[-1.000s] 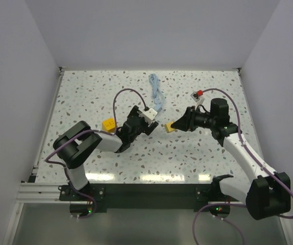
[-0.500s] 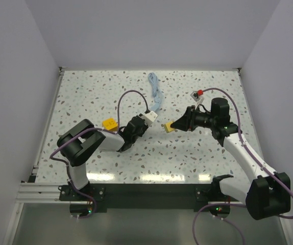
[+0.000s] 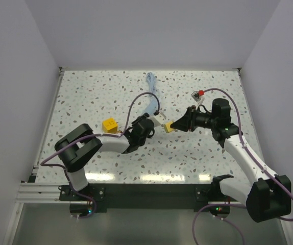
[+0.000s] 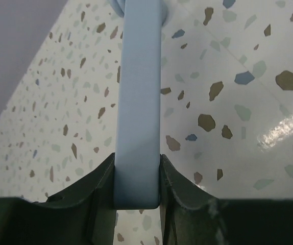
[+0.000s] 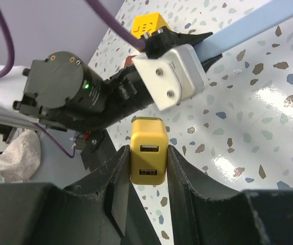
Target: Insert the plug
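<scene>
Power strip, seen as a flat pale blue strip, sits clamped in the left gripper (image 4: 138,176): the two dark fingers (image 4: 99,179) press on its opposite edges with no gap showing. The plug's metal tip cannot be made out in any view. From the grip the strip runs away over the speckled table (image 3: 85,97) and joins the pale blue cable (image 3: 151,79), whose loose bundle lies near the far edge.

The right gripper (image 5: 147,171) is closed on a yellow charger block (image 5: 146,150), one finger against each side. The block stands out past the fingertips, and two slots show on the face turned towards the right wrist camera.

From above, both arms reach to the middle of the table, each held above the surface. The left gripper and the charger block are just beside each other, with a narrow gap between them. In the right wrist view the left wrist's white camera mount (image 5: 169,71) hangs just above the block, and the blue strip leads off to the upper right.

A yellow cube (image 3: 109,124) rests on the table beside the left forearm. A small red-and-white camera sits on the right wrist
</scene>
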